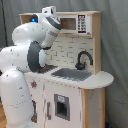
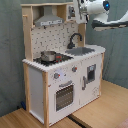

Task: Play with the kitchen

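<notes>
One toy kitchen [image 2: 60,75] stands on a light wooden floor [image 2: 100,112] in the second exterior view, set before a grey curtain [image 2: 10,55]; in both exterior views it is a white cabinet with pale wood sides and a pale wood top. In the second exterior view a small metal pot [image 2: 48,55] sits on the dark stovetop [image 2: 57,59] at the counter's left end, under a grey range hood [image 2: 49,20]. Toward the counter's right end lies the grey sink [image 2: 80,50], with a black curved faucet [image 2: 75,39] rising at its back edge against the white tiled wall [image 2: 52,35]. Below the counter, two knobs [image 2: 57,76] sit above the oven door [image 2: 64,95], and a narrower door [image 2: 91,74] fills the front on the second exterior view's right.

In the first exterior view the sink [image 1: 71,74] and faucet [image 1: 83,59] show near the counter's rounded end, and a white upper cabinet [image 1: 81,23] with a dark window sits under the top board. The white robot arm [image 1: 30,55] fills the first exterior view's left, its upper links bent over the counter in front of the stovetop side. In the second exterior view the arm's end [image 2: 95,9] reaches in from the second exterior view's right at the height of the upper cabinet, near the kitchen's top right corner. Whether the hand is spread or pressed together, I cannot tell.
</notes>
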`<state>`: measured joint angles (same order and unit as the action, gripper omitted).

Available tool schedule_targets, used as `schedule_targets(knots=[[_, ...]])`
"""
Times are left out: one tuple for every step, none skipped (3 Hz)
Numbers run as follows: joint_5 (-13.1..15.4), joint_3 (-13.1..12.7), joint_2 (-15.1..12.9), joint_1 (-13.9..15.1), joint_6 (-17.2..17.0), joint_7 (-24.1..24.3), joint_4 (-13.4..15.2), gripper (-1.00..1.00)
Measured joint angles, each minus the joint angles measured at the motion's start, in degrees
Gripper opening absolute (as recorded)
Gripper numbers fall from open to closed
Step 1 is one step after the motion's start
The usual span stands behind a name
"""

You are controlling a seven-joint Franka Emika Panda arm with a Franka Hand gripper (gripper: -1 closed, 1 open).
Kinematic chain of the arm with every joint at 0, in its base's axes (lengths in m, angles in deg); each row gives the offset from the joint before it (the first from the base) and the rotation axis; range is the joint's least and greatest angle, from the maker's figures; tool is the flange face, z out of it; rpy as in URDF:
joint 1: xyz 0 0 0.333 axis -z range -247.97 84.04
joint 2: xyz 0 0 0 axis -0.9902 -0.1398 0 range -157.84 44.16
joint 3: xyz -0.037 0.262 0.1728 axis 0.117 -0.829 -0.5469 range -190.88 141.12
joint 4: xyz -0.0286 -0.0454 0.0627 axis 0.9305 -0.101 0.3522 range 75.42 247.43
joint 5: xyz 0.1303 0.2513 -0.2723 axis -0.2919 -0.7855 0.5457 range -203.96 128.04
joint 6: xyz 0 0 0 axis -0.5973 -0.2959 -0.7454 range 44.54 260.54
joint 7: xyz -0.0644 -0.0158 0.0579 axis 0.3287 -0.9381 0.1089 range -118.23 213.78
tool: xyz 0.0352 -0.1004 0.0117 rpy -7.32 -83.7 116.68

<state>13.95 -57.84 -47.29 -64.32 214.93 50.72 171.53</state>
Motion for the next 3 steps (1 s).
schedule_targets(knots=[[0.0, -0.02, 0.27, 0.0, -0.33, 0.1, 0.17, 1.0], [0.11, 0.12, 2.56, 0.04, -1.82, 1.76, 2.52, 1.0], [0.13, -0.04, 7.44, 0.29, -2.37, 4.95, 5.57, 1.0]])
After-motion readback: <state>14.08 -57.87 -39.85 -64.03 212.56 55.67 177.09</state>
